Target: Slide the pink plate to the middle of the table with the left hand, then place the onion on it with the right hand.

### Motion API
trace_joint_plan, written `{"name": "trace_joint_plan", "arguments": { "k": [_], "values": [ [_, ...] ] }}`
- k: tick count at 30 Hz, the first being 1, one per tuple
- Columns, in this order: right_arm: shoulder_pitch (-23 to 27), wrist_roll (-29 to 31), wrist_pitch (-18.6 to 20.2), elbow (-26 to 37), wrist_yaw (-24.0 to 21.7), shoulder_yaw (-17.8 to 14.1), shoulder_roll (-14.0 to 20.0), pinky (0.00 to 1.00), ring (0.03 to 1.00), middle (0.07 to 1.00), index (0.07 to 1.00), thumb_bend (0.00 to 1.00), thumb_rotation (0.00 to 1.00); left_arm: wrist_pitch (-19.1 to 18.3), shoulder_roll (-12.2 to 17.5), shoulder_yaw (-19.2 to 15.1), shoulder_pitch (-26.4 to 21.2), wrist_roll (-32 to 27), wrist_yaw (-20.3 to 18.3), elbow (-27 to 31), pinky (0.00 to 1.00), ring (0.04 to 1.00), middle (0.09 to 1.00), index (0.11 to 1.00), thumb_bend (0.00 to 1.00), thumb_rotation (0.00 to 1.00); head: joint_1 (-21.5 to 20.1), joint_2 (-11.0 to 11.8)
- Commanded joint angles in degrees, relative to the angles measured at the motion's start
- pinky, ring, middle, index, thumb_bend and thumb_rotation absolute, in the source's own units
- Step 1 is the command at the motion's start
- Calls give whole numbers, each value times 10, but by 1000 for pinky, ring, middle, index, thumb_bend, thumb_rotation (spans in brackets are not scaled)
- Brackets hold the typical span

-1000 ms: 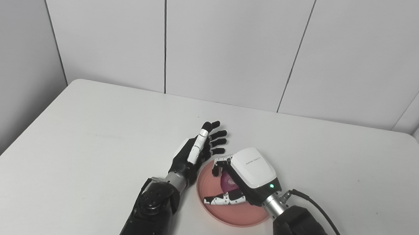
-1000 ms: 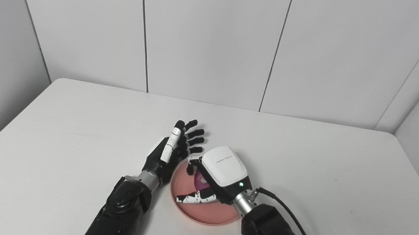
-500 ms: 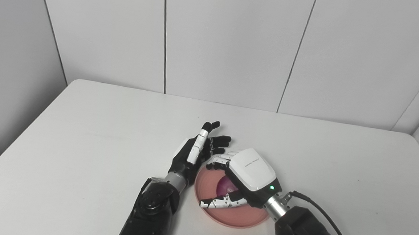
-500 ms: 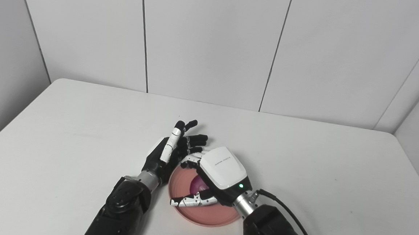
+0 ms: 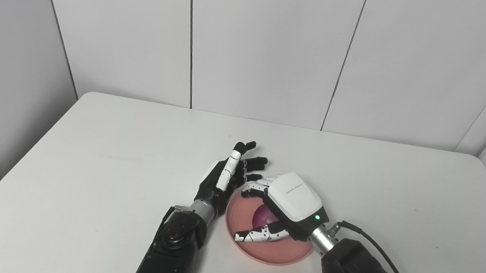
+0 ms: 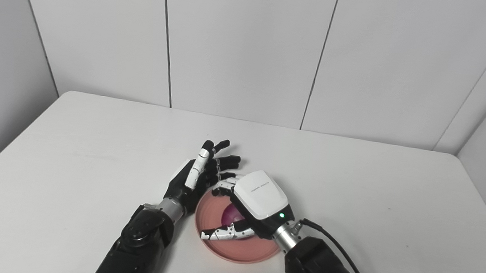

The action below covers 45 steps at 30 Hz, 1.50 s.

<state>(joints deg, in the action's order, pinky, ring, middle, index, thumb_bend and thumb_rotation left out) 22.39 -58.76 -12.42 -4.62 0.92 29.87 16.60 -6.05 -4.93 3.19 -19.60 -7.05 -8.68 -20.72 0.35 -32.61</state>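
White bench (image 5: 97,165) fills the scene. On the left, the left hand (image 5: 228,178) stands on its edge, just beside the left rim of the pink plate (image 5: 269,252). Its fingers (image 5: 253,166) are spread and hold nothing. It looks placed there to keep the plate from sliding. The plate sits near the middle of the bench, toward the front. The purple onion (image 5: 264,217) lies on the plate, so it seems to be set down already. The right hand (image 5: 283,206) hangs over the onion like a roof. Its fingers (image 5: 253,191) are spread apart and look loose around the onion, not pinching it. I think the hand is letting go.
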Motion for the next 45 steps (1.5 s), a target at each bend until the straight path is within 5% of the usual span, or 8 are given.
{"name": "trace_joint_plan", "arguments": {
  "k": [1, 11, 15, 21, 25, 32, 36, 45],
  "values": [
    [30, 11, -15, 30, 15, -19, 5, 544, 581, 617, 627, 839, 1000, -53, 10, -1, 25, 7, 6, -27, 784, 818, 770, 900, 731, 994, 0, 0],
    [19, 75, -28, 84, 54, -110, 17, 518, 591, 648, 660, 787, 1000, -57, 3, -13, 30, 2, 19, -4, 823, 821, 782, 878, 746, 1000, -4, 3],
    [-8, 120, -22, 89, 56, -147, 17, 595, 680, 727, 711, 789, 1000, -47, 3, -13, 32, 4, 18, 9, 813, 822, 796, 884, 750, 1000, -11, 5],
    [-65, 273, 18, 96, 12, -209, -7, 830, 862, 881, 844, 833, 1000, -35, 0, -2, 50, 21, 26, 60, 837, 875, 891, 882, 777, 991, -12, 3],
    [-95, 367, 40, 85, -7, -242, -32, 910, 951, 951, 926, 816, 1000, -15, 2, 14, 66, 65, 50, 101, 976, 943, 935, 886, 759, 1000, -15, 1],
    [-136, 525, 152, 79, -35, -296, -97, 998, 999, 999, 997, 843, 1000, -13, 12, 27, 98, 101, 64, 156, 1000, 1000, 999, 948, 723, 1000, -23, 0],
    [-154, 628, 215, 81, -53, -325, -134, 1000, 1000, 1000, 1000, 914, 1000, 14, 20, 33, 124, 119, 64, 171, 1000, 1000, 1000, 998, 806, 998, -27, -2],
    [-180, 709, 272, 84, -41, -343, -178, 1000, 1000, 1000, 1000, 918, 1000, 42, 28, 44, 162, 164, 82, 175, 1000, 1000, 1000, 1000, 680, 1000, -31, -6]
  ]
}}
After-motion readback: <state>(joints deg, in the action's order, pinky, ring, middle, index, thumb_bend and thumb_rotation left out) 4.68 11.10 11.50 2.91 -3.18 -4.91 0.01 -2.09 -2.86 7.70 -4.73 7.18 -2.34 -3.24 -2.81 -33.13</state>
